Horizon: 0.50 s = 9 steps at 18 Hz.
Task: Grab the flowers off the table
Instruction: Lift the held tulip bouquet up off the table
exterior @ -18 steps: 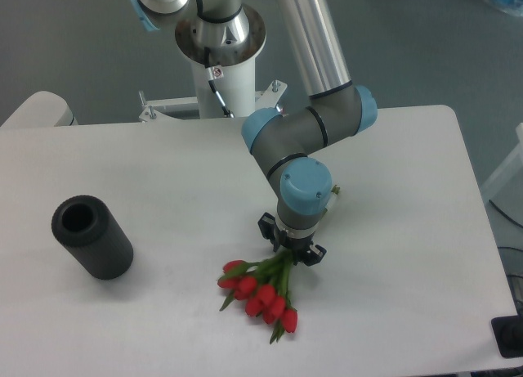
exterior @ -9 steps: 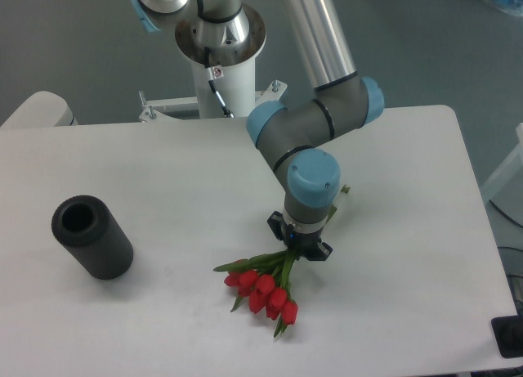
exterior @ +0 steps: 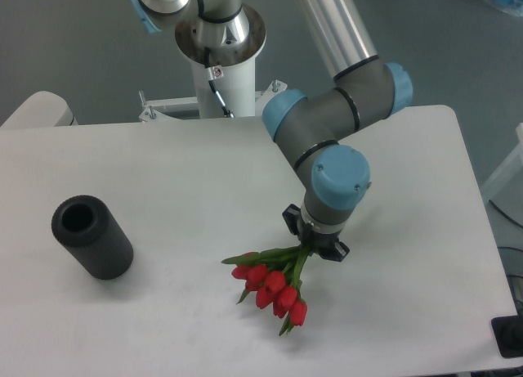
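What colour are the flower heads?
Red, on green stems; the flowers show clearly in the fixed camera view.

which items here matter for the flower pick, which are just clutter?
Job:
- flowers, stems in the tool
- table they sit over

Clutter:
- black cylinder, standing at the table's left, apart from the flowers

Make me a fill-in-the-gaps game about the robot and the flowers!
1. The flowers have petals coloured ____.
2. The tool is closed on the flowers' green ____.
3. The black cylinder stands on the ____ side of the picture.
4. The cylinder rests on a table coloured ____.

Missing words: red; stems; left; white
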### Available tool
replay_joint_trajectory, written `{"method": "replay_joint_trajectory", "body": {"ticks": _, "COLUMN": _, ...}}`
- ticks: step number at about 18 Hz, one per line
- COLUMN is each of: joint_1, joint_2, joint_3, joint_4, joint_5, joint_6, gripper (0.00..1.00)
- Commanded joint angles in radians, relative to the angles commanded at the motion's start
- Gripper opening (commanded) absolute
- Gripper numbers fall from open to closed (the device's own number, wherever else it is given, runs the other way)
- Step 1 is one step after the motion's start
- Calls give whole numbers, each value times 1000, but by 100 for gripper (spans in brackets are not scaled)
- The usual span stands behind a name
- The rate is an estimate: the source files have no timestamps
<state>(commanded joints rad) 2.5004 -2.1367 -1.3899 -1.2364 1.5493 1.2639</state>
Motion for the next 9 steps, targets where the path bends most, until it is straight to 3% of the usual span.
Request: {"method": "replay_joint_trajectory", "body": {"ticks": 9, "joint_1": 9, "joint_2": -60, "joint_3": 92, "joint_4": -12, "joint_5": 25, "joint_6": 52, "gripper": 0}}
